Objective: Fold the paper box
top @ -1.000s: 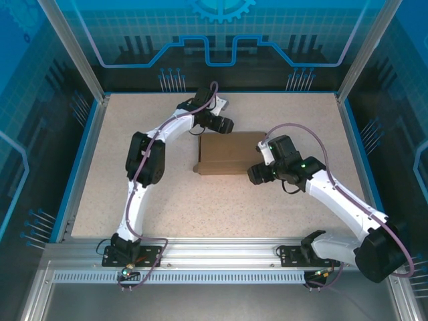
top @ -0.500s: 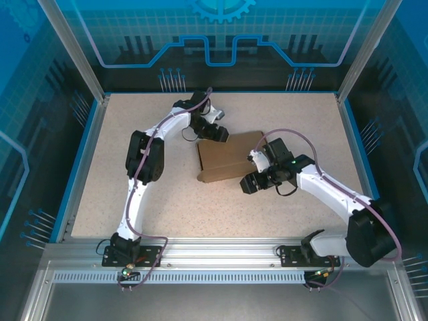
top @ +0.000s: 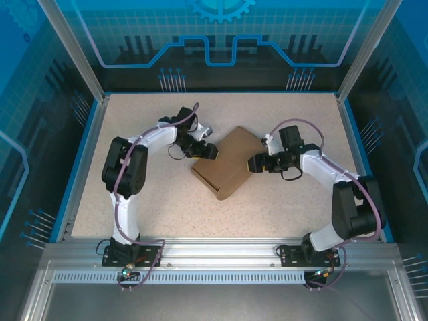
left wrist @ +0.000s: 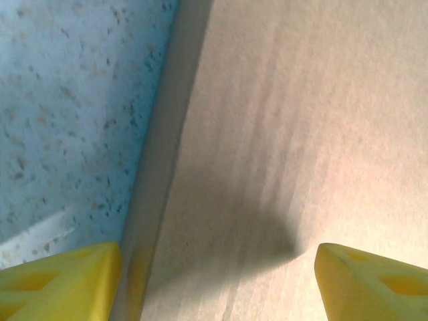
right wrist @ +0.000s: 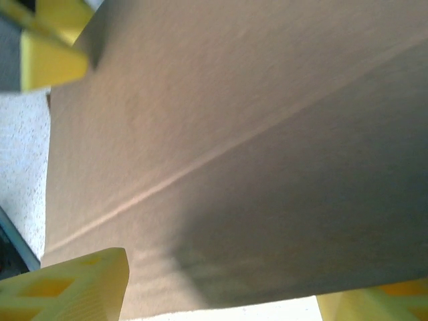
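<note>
Since half a second ago the paper box (top: 224, 166) has swung round into a diamond and both arms have drawn in. From above, one flat brown cardboard box lies on the speckled table (top: 160, 200) between two grippers, with the left gripper (top: 212, 152) at its upper-left edge and the right gripper (top: 254, 164) at its right corner. In the left wrist view, two yellow fingers (left wrist: 60, 281) are spread wide, with faintly ribbed cardboard (left wrist: 301, 134) just ahead between them. In the right wrist view, the fingers (right wrist: 67, 284) are likewise spread and a creased panel (right wrist: 234, 134) spans the gap

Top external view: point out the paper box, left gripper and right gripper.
paper box (top: 226, 164), top external view, middle of its brown top panel.
left gripper (top: 214, 152), top external view, fingertips at the box's upper-left edge.
right gripper (top: 252, 164), top external view, fingertips at the box's lower-right edge.
</note>
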Robot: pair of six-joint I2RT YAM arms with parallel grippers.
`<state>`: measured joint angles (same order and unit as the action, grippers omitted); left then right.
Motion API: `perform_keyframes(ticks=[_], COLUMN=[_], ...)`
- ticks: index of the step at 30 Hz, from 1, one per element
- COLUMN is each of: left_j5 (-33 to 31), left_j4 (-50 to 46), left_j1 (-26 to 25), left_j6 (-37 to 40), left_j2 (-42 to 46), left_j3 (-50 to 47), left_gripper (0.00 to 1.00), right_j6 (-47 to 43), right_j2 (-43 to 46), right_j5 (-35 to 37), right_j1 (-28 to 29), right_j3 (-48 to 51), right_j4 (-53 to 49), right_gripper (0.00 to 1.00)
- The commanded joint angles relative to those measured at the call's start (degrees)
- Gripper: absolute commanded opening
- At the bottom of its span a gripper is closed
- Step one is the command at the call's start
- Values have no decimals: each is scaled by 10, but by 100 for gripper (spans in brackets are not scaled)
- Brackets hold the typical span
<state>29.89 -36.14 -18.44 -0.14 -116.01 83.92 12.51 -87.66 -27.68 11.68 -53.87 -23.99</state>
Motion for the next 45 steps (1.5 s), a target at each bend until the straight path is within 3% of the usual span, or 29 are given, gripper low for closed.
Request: perform_keyframes(ticks=[1,16,28,34,45], left_j5=[23,-11,3,-3,0], left_j4=[38,42,35,12,45], left_j1=[-2,-9,-9,-9,-9], left_j6=[-22,-24,-30,-16,-52], left_j2=[39,35,-29,-57,-32], left_j3=[-37,-45,55,76,1], left_gripper=[77,72,75,68,54], right_j6=[4,75,94,110,150], right_j2=[-22,-24,-80,-93,-132], right_j5=[-11,-29,-62,-83,-109], right_j1=[-18,-10,-12,-12,-5], right_j3=[-30,57,59,68,71], right_j4=[25,111,167,219,286], right_gripper=[72,65,55,55,59])
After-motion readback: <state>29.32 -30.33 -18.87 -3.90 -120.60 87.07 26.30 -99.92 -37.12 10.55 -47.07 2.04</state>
